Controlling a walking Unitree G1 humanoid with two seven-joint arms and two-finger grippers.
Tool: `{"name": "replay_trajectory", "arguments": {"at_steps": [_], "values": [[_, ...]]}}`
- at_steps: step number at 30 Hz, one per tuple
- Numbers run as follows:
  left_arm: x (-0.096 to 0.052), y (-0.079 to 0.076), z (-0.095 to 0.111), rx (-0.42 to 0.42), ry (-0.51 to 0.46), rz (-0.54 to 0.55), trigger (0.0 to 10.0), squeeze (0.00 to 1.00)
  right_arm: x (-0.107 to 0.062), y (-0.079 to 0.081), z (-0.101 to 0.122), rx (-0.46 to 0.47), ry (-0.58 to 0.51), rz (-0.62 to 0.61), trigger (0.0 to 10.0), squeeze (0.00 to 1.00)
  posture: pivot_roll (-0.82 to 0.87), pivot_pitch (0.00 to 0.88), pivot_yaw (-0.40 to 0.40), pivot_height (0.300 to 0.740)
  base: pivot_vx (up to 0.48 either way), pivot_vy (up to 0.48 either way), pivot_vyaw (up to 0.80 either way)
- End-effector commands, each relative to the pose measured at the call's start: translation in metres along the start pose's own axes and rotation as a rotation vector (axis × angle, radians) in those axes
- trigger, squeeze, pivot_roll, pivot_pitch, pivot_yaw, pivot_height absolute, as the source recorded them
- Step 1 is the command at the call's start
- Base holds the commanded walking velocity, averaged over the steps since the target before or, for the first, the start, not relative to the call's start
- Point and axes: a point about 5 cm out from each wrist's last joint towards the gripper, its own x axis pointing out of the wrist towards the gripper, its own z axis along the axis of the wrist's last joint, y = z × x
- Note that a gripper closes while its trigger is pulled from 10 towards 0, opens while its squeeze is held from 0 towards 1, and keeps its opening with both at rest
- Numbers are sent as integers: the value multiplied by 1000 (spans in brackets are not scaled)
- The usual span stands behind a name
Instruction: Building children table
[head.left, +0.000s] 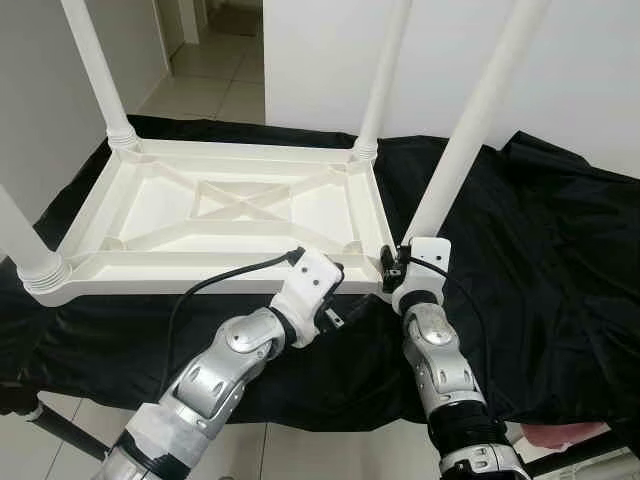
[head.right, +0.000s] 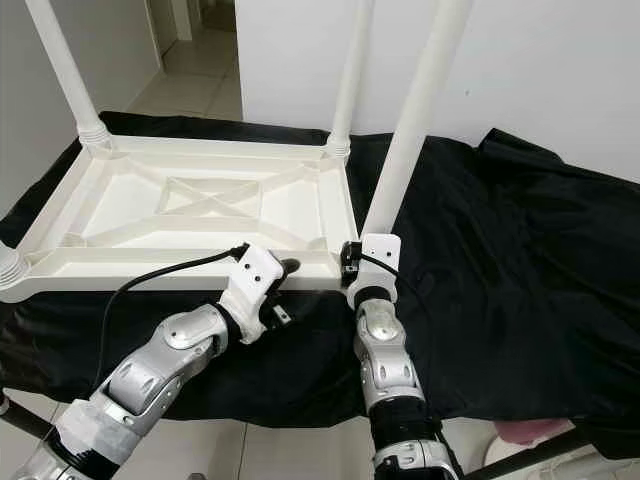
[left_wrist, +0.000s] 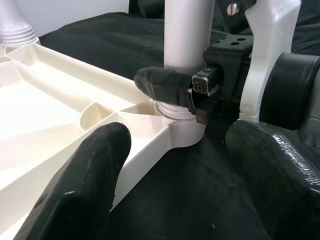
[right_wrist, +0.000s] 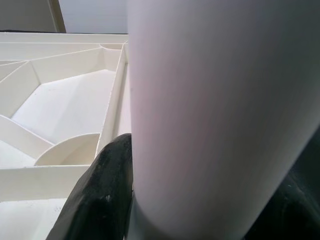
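Clearly the right gripper (head.left: 392, 268) is clamped around the base of the fourth table leg (head.left: 470, 130), right at the near right corner socket. The left gripper (left_wrist: 175, 165) hovers just beside that corner, fingers (left_wrist: 85, 185) spread and holding nothing. The white plastic tabletop (head.left: 160, 205) lies upside down on a black cloth (head.left: 540, 240); three other legs already stand in their corners. I'd judge only seating this last leg and flipping the table remain.

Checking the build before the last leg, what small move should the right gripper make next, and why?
Probably turn the leg further into its corner socket. The right gripper is shut on it just above the tabletop, and the open left gripper straddles that corner's rim.
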Motion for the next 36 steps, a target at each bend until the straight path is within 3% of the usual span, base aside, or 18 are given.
{"name": "replay_trajectory", "arguments": {"at_steps": [1,10,11,13,14,23,24,25,26,27,28,36], "values": [[0,-7,-5,0,13,-97,10000,0,-3,-10,-9,49,47,-68,10000,0,2,30,-73,740,0,0,0],[-1,-14,-7,-12,14,-111,10000,0,-6,-11,-8,45,40,-77,10000,0,4,28,-82,740,0,0,0],[-1,-17,-8,-16,15,-119,10000,0,-6,-13,-6,44,32,-77,10000,890,5,28,-82,740,0,0,0],[-1,-19,-9,-18,16,-124,10000,0,-7,-14,-5,42,27,-77,10000,890,5,28,-82,740,0,0,0],[-1,-20,-9,-21,16,-125,10000,0,-7,-15,-4,37,17,-72,10000,1000,4,27,-82,740,0,0,0],[-4,-14,-8,-21,11,-110,10000,0,-10,-24,-1,16,-15,-30,10000,1000,4,25,-83,740,0,0,0],[-4,-13,-8,-21,10,-109,10000,0,-10,-24,-1,14,-17,-18,10000,820,4,25,-83,740,0,0,0],[-4,-13,-8,-21,10,-109,10000,0,-10,-24,-1,14,-17,-18,10000,820,4,25,-83,740,0,0,0],[-5,-13,-8,-21,9,-108,10000,0,-12,-25,0,8,-26,3,10000,114,4,25,-82,740,0,0,0],[-5,-13,-8,-21,9,-108,10000,0,-12,-25,0,8,-26,3,10000,114,4,25,-82,740,0,0,0],[-5,-13,-7,-27,3,-103,10000,0,-14,-26,-1,8,-33,21,10000,0,4,26,-82,740,0,0,0],[-8,0,-6,-28,-12,-32,10000,0,-27,-24,-2,50,-73,83,10000,0,-1,22,-75,740,0,0,0]]}}
